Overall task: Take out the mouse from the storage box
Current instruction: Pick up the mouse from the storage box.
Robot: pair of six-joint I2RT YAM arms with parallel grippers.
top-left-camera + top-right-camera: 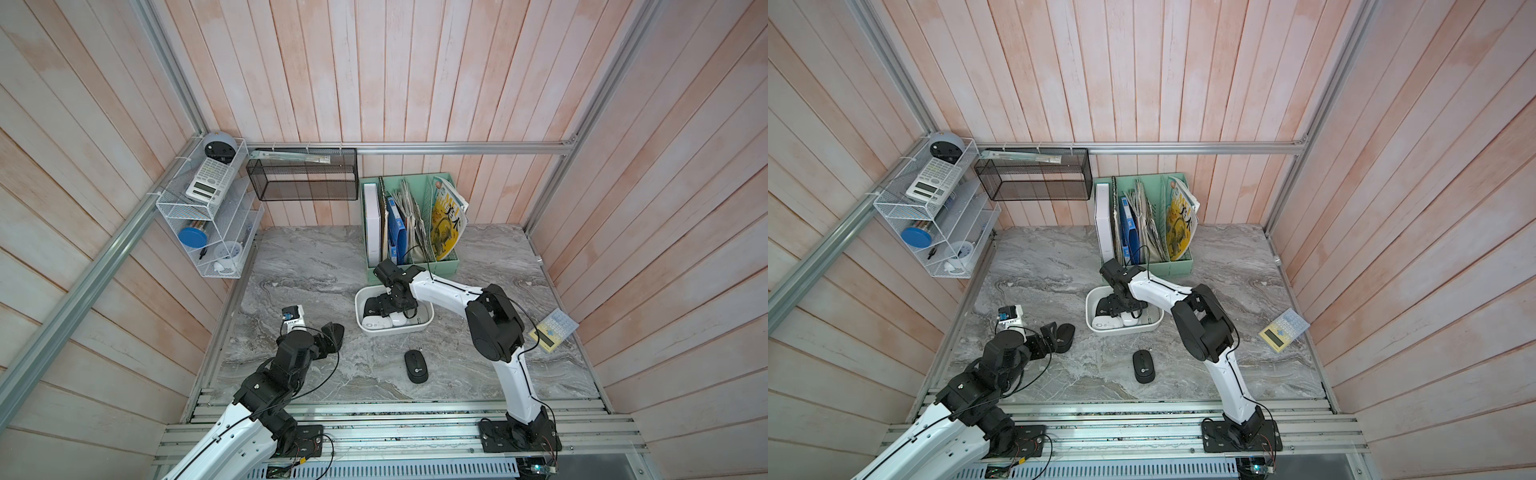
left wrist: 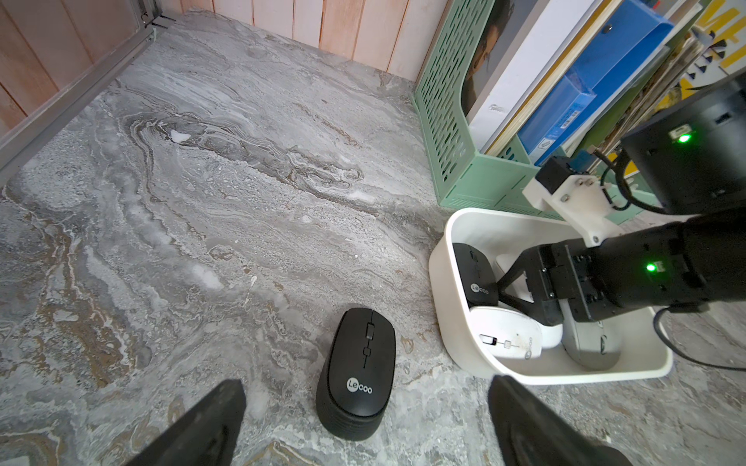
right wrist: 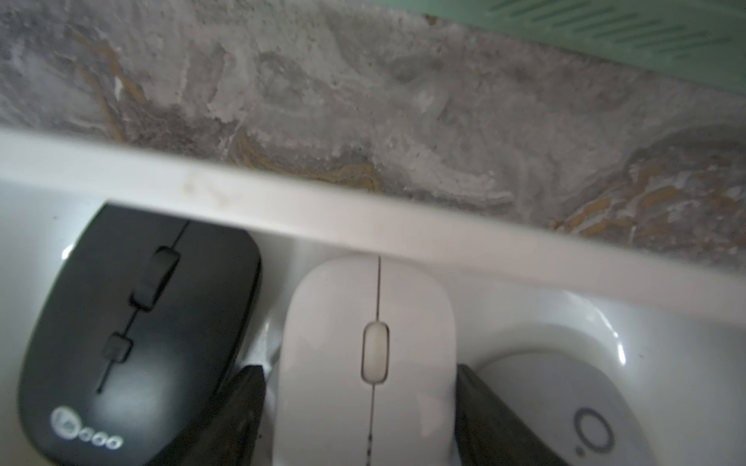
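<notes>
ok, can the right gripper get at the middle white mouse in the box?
Likely yes: the right gripper has a finger either side of the white mouse, in the gaps beside the black mouse and the grey mouse; nothing lies over it.

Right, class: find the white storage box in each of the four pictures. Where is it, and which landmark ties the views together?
Top view: storage box just below centre.
Top view: storage box below centre, slightly left.
Left wrist: storage box at lower right.
Right wrist: only its rim and inside, across the lower half.
Shared landmark: the mint-green file organizer just beyond the box, seen in every view.
</notes>
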